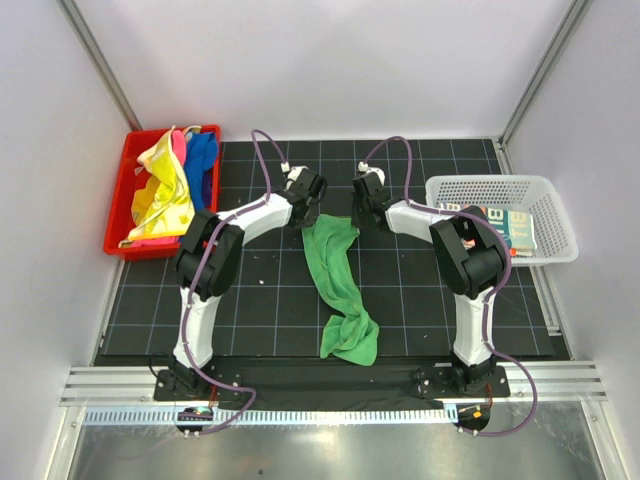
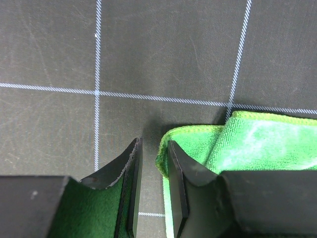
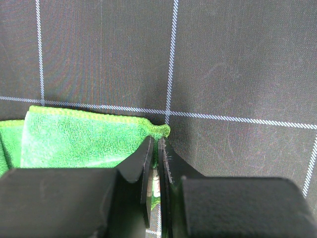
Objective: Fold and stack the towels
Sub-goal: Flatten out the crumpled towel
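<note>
Green towel (image 1: 338, 280) lies unfolded, folding barely begun: right gripper (image 3: 156, 144) pinches one corner, left gripper (image 2: 154, 144) stands slightly apart beside another.

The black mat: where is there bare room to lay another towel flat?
Two bare patches flank the green towel: one between it and the left arm, one between it and the right arm. Another lies right of that arm, on the near side of the white basket. Crowded: the towel's far end, where the left gripper and right gripper sit.
</note>
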You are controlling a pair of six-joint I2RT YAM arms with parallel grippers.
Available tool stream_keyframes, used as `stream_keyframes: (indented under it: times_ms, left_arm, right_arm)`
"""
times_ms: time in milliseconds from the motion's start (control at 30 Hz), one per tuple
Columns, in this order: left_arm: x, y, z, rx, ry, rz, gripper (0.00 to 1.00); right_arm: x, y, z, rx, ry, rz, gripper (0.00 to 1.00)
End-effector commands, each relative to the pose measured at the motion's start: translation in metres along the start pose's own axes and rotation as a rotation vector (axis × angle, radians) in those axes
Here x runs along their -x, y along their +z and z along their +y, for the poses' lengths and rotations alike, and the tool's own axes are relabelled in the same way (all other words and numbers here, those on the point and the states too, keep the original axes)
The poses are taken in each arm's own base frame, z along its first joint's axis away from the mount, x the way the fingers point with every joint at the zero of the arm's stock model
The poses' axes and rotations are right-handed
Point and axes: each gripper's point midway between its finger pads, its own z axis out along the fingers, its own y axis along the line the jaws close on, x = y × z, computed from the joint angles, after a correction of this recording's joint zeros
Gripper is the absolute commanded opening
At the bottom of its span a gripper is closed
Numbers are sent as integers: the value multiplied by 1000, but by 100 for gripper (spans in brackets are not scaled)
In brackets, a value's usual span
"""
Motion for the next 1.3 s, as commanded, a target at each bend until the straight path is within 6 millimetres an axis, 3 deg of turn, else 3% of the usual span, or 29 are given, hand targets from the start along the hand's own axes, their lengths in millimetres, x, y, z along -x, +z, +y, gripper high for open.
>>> stream_keyframes:
  times_ms: [0, 167, 400, 567, 733, 900, 933, 1033, 1200, 1233, 1267]
  left_arm:
    - [3, 1, -5, -32, -25, -11, 30]
    - [2, 2, -6, -34, -31, -8, 25]
    - [8, 1, 1, -20, -32, -21, 0]
    - [20, -8, 12, -13, -41, -49, 0]
    - [42, -29, 16, -31, -28, -105, 0]
    - [70, -70, 16, -85, -32, -190, 0]
    - [74, -77, 17, -91, -29, -205, 0]
    - [85, -103, 23, -118, -25, -254, 0]
    - [88, -142, 28, -192, -24, -295, 0]
    - [92, -161, 27, -236, -30, -319, 0]
    - [91, -167, 27, -250, -28, -323, 0]
  right_arm:
    - [3, -6, 1, 9, 9, -10, 13]
    - [2, -5, 0, 6, 8, -6, 13]
    - [2, -3, 0, 8, 10, -5, 12]
    - [13, -8, 0, -1, 3, -21, 4]
    - [43, -25, 2, -7, -24, -68, 1]
    - [77, -60, -1, -38, -58, -139, 1]
    - [90, -76, 1, -29, -54, -175, 1]
    - [104, -101, 0, -27, -70, -218, 1]
    - [126, -162, 4, 33, -85, -323, 1]
    - [123, -170, 2, 42, -87, -331, 1]
    - [132, -192, 4, 68, -83, -379, 1]
